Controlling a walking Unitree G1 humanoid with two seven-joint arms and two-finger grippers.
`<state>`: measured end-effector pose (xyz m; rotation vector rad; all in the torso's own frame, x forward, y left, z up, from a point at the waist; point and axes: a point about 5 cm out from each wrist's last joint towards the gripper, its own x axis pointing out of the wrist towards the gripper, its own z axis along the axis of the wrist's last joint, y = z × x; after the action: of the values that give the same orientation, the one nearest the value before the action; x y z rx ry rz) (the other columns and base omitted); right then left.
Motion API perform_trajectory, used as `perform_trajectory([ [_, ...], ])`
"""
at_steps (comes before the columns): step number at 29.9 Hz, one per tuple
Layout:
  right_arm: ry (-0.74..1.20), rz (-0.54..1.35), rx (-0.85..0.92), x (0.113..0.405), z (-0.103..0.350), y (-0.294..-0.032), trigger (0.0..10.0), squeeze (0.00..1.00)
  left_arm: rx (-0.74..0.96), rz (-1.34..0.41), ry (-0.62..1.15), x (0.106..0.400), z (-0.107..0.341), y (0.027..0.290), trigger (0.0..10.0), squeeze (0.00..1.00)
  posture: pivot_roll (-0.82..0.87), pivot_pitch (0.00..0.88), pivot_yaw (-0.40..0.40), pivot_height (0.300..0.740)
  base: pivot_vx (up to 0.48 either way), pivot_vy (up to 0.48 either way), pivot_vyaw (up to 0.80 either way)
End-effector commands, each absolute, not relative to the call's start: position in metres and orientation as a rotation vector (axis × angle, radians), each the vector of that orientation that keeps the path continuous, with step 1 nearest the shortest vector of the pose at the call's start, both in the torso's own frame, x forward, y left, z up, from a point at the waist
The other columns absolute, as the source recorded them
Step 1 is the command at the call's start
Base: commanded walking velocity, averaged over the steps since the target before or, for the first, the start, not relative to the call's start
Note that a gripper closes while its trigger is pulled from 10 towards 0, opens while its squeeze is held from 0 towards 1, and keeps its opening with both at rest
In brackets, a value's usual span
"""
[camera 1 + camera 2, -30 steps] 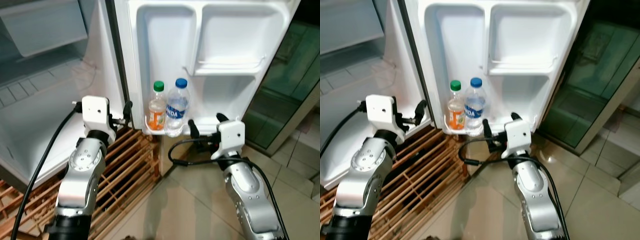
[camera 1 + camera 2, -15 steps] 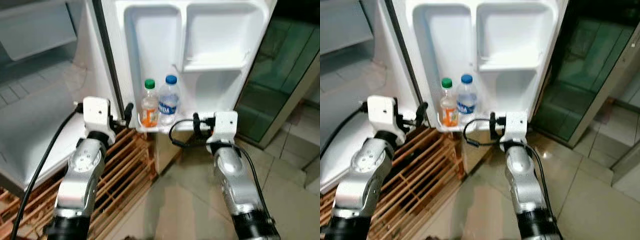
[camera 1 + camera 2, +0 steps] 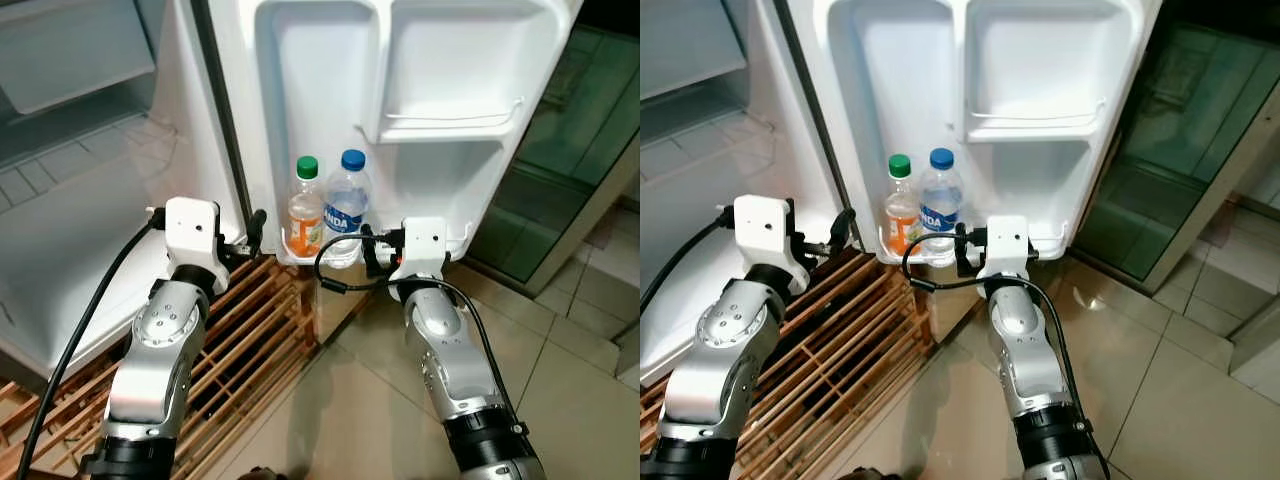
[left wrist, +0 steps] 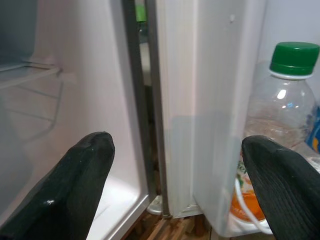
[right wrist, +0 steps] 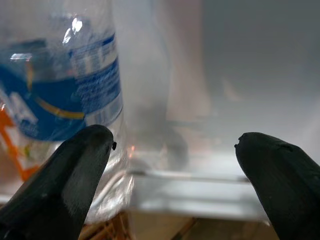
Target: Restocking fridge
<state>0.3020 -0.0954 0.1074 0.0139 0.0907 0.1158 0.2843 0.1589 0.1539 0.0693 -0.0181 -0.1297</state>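
With the fridge door (image 3: 330, 90) swung open, I see the water bottle (image 3: 348, 205) and orange bottle (image 3: 305, 210) upright on its lowest shelf. My right pincer (image 5: 172, 165) gapes wide just beside the water bottle; my left pincer (image 4: 175, 180) gapes wide at the door's hinge edge.

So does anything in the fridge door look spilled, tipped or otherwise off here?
Yes, the water bottle's base sticks out over the shelf's front edge. The green-capped bottle of orange drink and the blue-capped clear water bottle stand upright side by side in the white door's bottom shelf. The right gripper waits beside them, jaws open.
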Motion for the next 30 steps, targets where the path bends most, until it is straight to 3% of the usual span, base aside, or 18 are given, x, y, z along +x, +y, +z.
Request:
perform_trajectory([
  [1, 0.084, 0.118, -0.003, 0.301, 0.113, -0.097, 10.0, 0.00, 0.084, -0.141, -0.032, 0.283, 0.158, 0.157, 10.0, 0.00, -0.09, 0.000, 0.055, 0.740, 0.000, 0.000, 0.00],
  [18, 0.092, 0.162, 0.037, 0.316, 0.117, -0.082, 10.0, 0.00, 0.079, -0.148, -0.033, 0.285, 0.158, 0.153, 10.0, 0.00, -0.09, 0.000, 0.049, 0.740, 0.000, 0.000, 0.00],
  [30, 0.076, 0.108, 0.022, 0.338, 0.122, -0.092, 10.0, 0.00, 0.078, -0.143, -0.025, 0.283, 0.156, 0.153, 10.0, 0.00, -0.08, 0.000, 0.046, 0.740, 0.000, 0.000, 0.00],
])
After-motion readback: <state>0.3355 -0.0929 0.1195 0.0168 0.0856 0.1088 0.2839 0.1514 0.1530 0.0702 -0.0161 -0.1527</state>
